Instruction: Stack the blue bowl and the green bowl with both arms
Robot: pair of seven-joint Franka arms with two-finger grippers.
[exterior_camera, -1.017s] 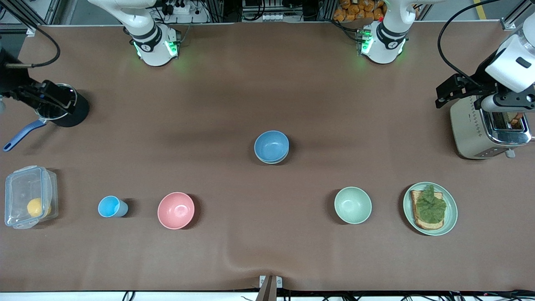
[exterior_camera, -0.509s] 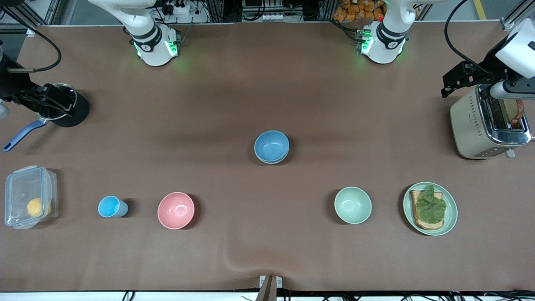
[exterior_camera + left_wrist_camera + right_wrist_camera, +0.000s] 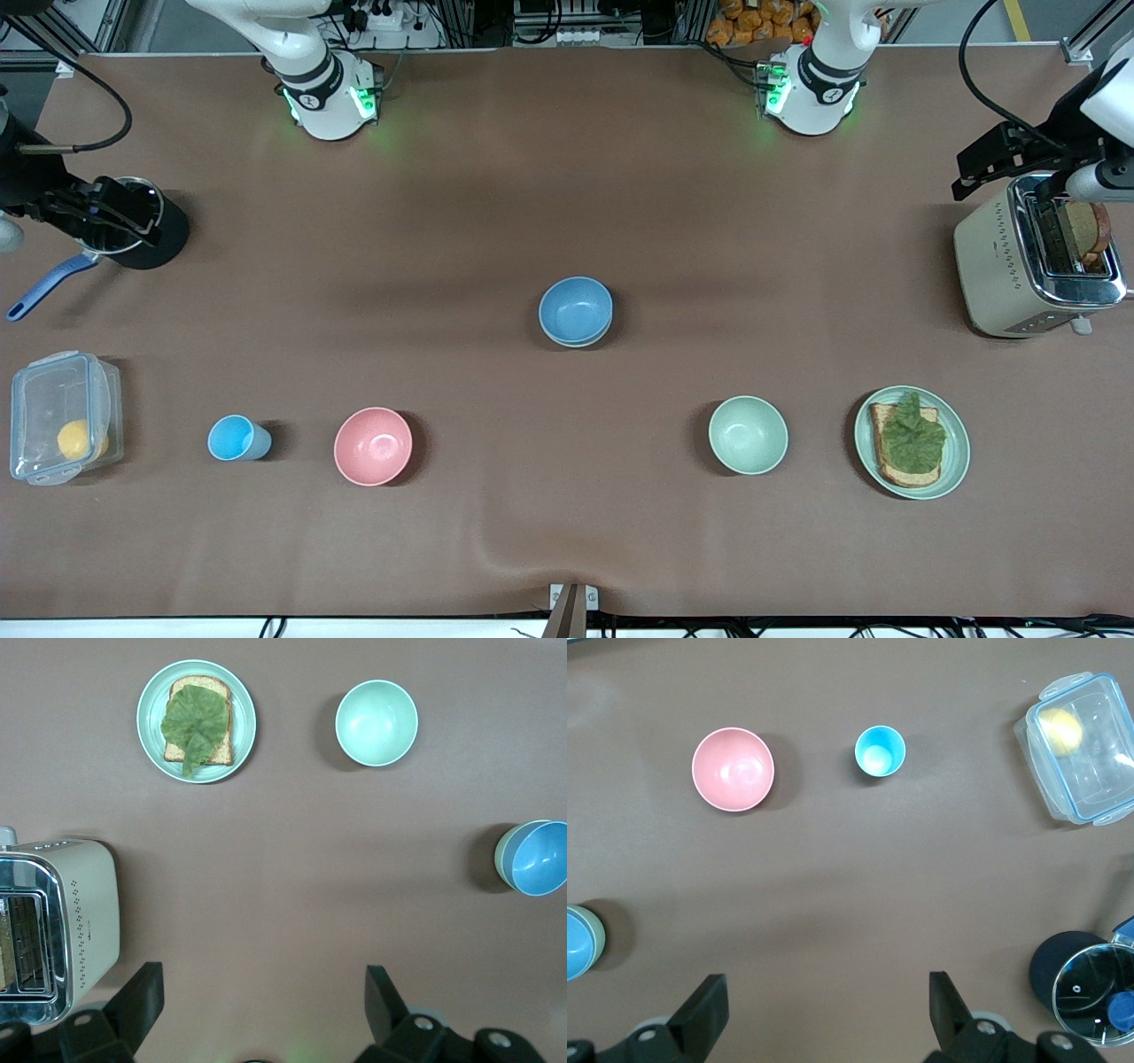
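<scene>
The blue bowl (image 3: 576, 307) sits nested in the green bowl (image 3: 577, 341) at the table's middle; only the green bowl's rim shows under it. The stack also shows in the left wrist view, blue bowl (image 3: 540, 859) in green bowl (image 3: 501, 856), and in the right wrist view, blue bowl (image 3: 574, 946) in green bowl (image 3: 599, 935). My left gripper (image 3: 263, 979) is open and empty, up beside the toaster (image 3: 1032, 257). My right gripper (image 3: 826, 988) is open and empty, up over the black pot (image 3: 142, 226). Both are apart from the stack.
A mintier pale green bowl (image 3: 748, 434) and a green plate with toast and lettuce (image 3: 957, 443) lie toward the left arm's end. A pink bowl (image 3: 373, 446), a light-blue cup (image 3: 234, 438) and a clear lidded box (image 3: 60, 416) lie toward the right arm's end.
My left hand has moved only slightly by the toaster. My right hand has shifted slightly. The bowls have not moved.
</scene>
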